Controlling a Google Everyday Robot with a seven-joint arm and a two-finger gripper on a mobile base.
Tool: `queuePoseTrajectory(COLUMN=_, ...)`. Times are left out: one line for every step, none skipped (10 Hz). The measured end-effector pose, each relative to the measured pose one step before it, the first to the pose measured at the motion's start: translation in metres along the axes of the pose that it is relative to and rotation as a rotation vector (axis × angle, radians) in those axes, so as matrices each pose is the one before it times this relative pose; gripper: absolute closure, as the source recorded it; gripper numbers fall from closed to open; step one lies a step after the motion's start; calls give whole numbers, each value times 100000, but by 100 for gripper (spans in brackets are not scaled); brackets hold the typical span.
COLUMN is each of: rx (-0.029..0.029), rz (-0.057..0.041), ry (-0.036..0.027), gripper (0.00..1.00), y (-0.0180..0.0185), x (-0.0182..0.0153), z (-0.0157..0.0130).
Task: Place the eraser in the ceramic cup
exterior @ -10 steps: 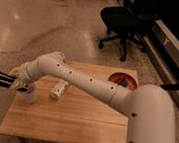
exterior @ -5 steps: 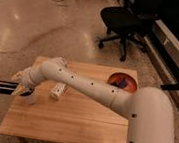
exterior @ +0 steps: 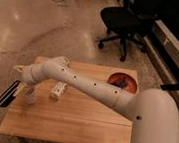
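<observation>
Eraser (exterior: 9, 94) hangs out past the left edge of the wooden table (exterior: 74, 127), a black block with pale stripes, tilted so its long axis runs diagonally over the floor. It sits in the hand (exterior: 19, 87), whose fingers are closed on its upper end. Just to the right of the hand, the ceramic cup (exterior: 29, 96) stands upright on the table near the left edge; what it holds inside cannot be made out. A white bottle (exterior: 59, 90) lies on its side a little further right, under the white arm (exterior: 91, 86) that reaches across the table. At the far right corner sits an orange-red bowl (exterior: 113, 80) with a small blue object (exterior: 123, 83) resting in it.
</observation>
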Motion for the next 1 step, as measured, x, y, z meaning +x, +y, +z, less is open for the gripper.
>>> queuePoseTrajectory(rx=293, rz=26, ry=131, gripper=20, y=-44, x=146, z=-155)
